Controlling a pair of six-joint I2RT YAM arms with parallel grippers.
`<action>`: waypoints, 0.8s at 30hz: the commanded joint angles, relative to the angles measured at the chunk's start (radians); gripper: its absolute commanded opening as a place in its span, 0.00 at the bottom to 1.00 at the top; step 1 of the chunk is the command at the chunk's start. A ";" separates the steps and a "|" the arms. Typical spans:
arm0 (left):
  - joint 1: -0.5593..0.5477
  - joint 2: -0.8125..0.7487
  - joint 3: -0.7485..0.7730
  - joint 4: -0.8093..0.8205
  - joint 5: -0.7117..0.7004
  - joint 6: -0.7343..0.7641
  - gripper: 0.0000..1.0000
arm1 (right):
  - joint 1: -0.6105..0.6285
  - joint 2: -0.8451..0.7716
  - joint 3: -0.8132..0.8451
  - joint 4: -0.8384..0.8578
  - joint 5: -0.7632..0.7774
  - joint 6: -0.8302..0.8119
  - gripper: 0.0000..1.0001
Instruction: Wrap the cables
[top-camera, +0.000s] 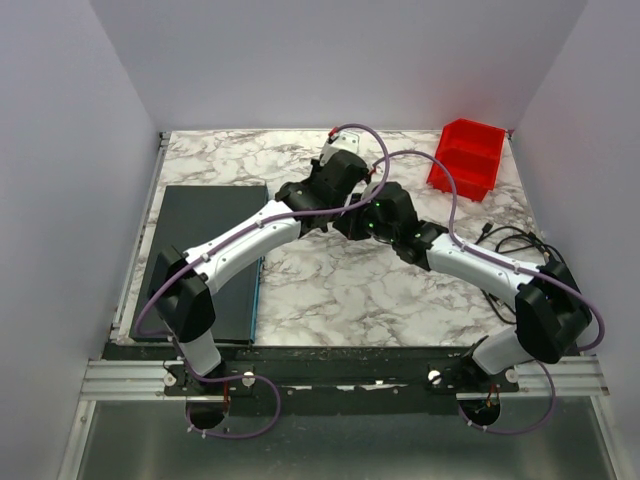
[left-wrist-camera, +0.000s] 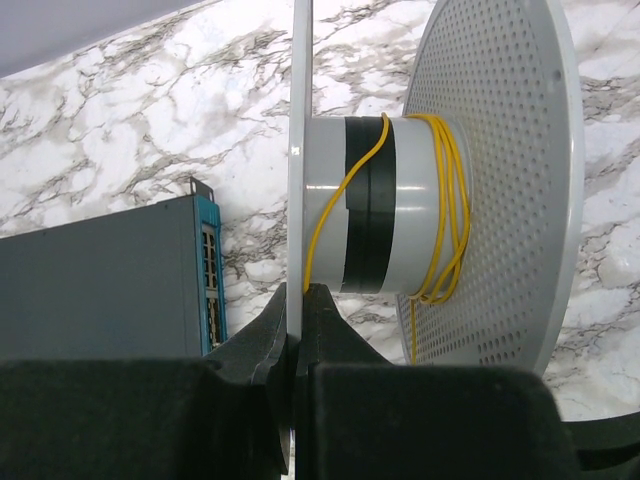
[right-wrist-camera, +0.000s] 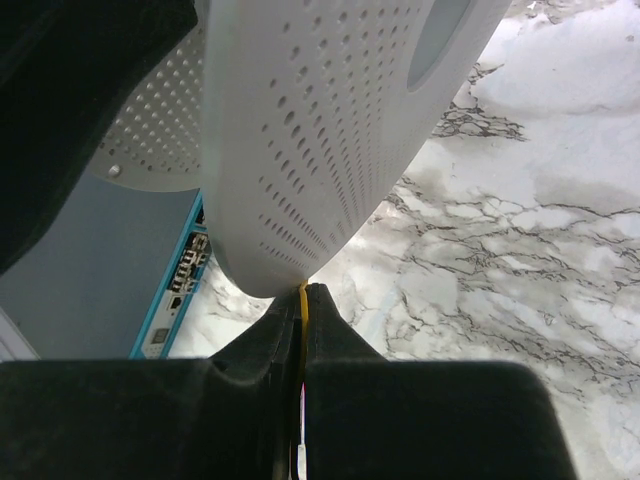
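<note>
Plainly, white walls (top-camera: 330, 60) enclose the marble-patterned table (top-camera: 340, 285).

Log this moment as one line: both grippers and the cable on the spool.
left gripper: shut on spool flange | right gripper: shut on yellow cable | yellow cable: few turns round spool hub

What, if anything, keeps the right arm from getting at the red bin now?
Probably yes, though tethered: bare table lies before the red bin. But the right end effector is shut on the yellow cable running to the spool pinched by the left end effector.
</note>
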 joint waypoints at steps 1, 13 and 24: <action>-0.006 0.007 0.014 0.002 -0.012 0.034 0.00 | 0.001 -0.040 0.015 0.045 0.025 0.019 0.01; -0.009 0.001 -0.071 0.046 -0.015 0.032 0.00 | 0.001 -0.065 -0.001 0.086 0.063 0.145 0.01; -0.017 -0.004 -0.144 0.143 -0.065 0.105 0.00 | 0.001 -0.056 -0.004 0.107 0.091 0.302 0.01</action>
